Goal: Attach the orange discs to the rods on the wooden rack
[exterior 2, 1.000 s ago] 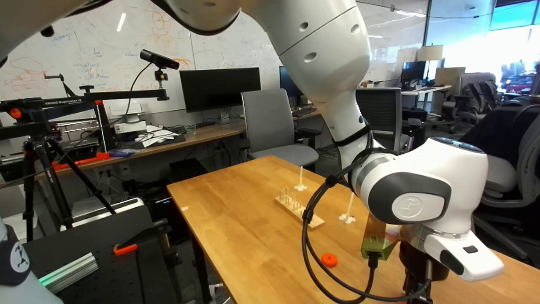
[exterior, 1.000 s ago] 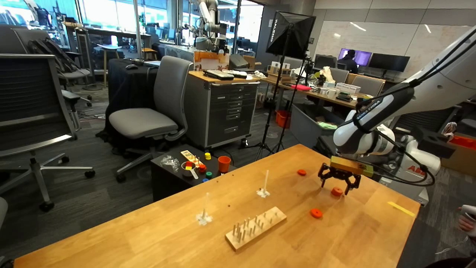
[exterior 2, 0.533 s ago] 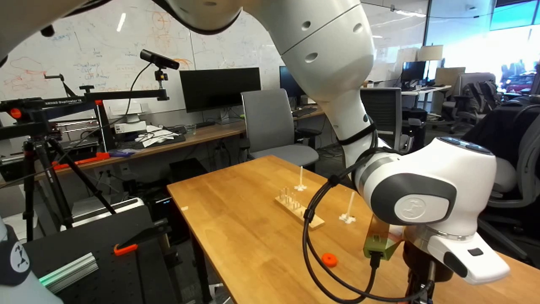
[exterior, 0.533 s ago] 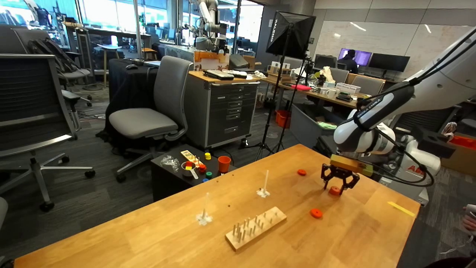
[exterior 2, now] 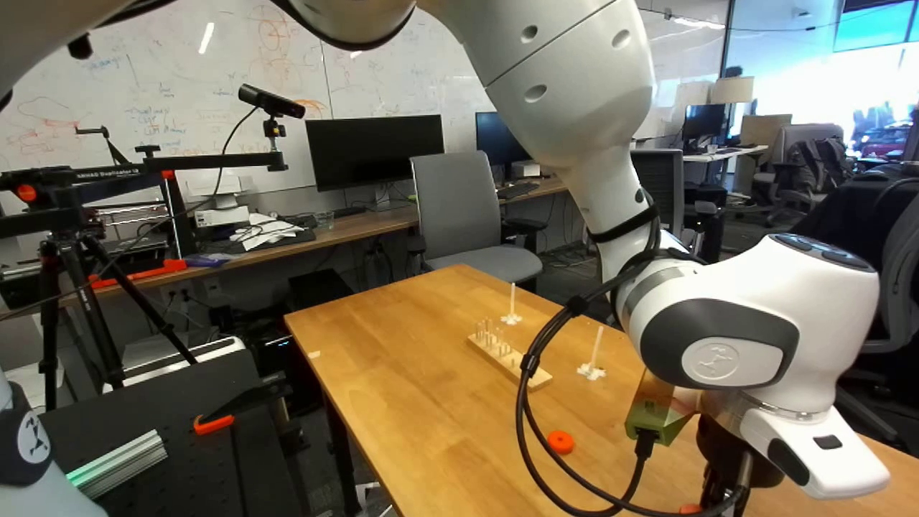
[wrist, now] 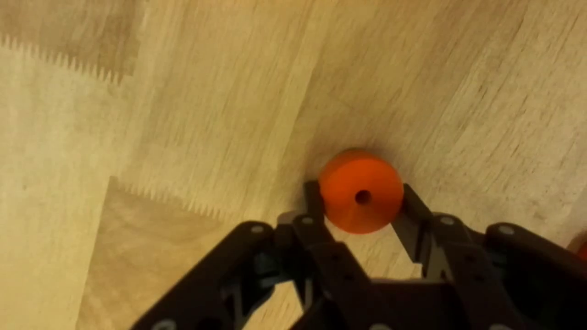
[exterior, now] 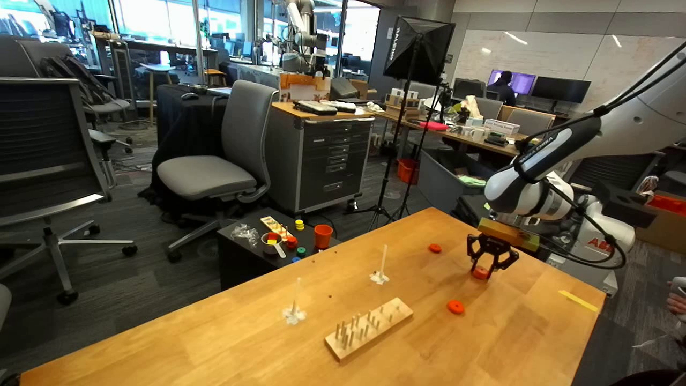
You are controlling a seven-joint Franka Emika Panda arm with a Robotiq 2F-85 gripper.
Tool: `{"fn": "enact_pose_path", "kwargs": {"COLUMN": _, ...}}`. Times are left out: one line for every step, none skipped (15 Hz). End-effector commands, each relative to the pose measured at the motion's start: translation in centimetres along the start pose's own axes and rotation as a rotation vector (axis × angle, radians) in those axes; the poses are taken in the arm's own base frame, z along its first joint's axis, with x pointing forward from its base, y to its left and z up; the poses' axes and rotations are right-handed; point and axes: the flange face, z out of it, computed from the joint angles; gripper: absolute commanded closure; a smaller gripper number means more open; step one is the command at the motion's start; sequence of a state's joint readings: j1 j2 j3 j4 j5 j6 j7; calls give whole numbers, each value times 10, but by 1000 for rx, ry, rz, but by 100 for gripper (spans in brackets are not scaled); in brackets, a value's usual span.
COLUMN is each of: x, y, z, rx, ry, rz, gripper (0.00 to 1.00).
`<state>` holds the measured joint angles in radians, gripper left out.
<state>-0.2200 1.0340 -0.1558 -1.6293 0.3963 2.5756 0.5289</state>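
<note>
My gripper (wrist: pixel 361 192) is shut on an orange disc (wrist: pixel 351 176), a finger pressed to each side and its centre hole facing the camera. In an exterior view this gripper (exterior: pixel 481 272) and the held disc (exterior: pixel 480 274) are low at the table's far right; whether the disc touches the wood I cannot tell. Two more orange discs lie flat: one nearer the rack (exterior: pixel 455 307), another farther back (exterior: pixel 434 248). The wooden rack (exterior: pixel 385 322) carries short pale rods (exterior: pixel 351 338), none bearing a disc. Both show again as the rack (exterior 2: pixel 533 379) and rods (exterior 2: pixel 489 329).
Two taller single pegs stand on the table, a nearer peg (exterior: pixel 296 296) and a farther peg (exterior: pixel 383 261), both on white bases. Yellow tape (exterior: pixel 578 301) marks the right side. A black side table holds an orange cup (exterior: pixel 322 236) and coloured pieces.
The jaws have closed from wide open onto the disc. The gripper has shifted slightly, and the arm stands farther right in an exterior view. The loose discs stayed put.
</note>
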Motion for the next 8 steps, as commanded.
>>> {"fn": "enact_pose_path", "kwargs": {"x": 2, "y": -8, "z": -23, "rx": 41, "ry": -25, "rz": -6, "gripper": 83}}
{"fn": "enact_pose_path", "kwargs": {"x": 0, "y": -13, "z": -30, "rx": 47, "ry": -19, "rz": -16, "gripper": 83}}
{"fn": "enact_pose_path", "kwargs": {"x": -2, "y": -18, "z": -37, "rx": 53, "ry": -14, "rz": -24, "gripper": 83}}
{"fn": "enact_pose_path", "kwargs": {"x": -5, "y": -24, "z": -43, "rx": 57, "ry": -5, "rz": -36, "gripper": 83}}
{"fn": "enact_pose_path", "kwargs": {"x": -9, "y": -31, "z": -51, "rx": 62, "ry": 5, "rz": -50, "gripper": 83}}
{"fn": "enact_pose_path", "kwargs": {"x": -13, "y": -38, "z": -57, "rx": 68, "ry": 11, "rz": -63, "gripper": 83}}
{"fn": "enact_pose_path", "kwargs": {"x": -18, "y": -46, "z": -64, "rx": 74, "ry": 17, "rz": -80, "gripper": 83}}
{"fn": "enact_pose_path", "kwargs": {"x": -23, "y": -52, "z": -69, "rx": 79, "ry": 19, "rz": -94, "gripper": 83}}
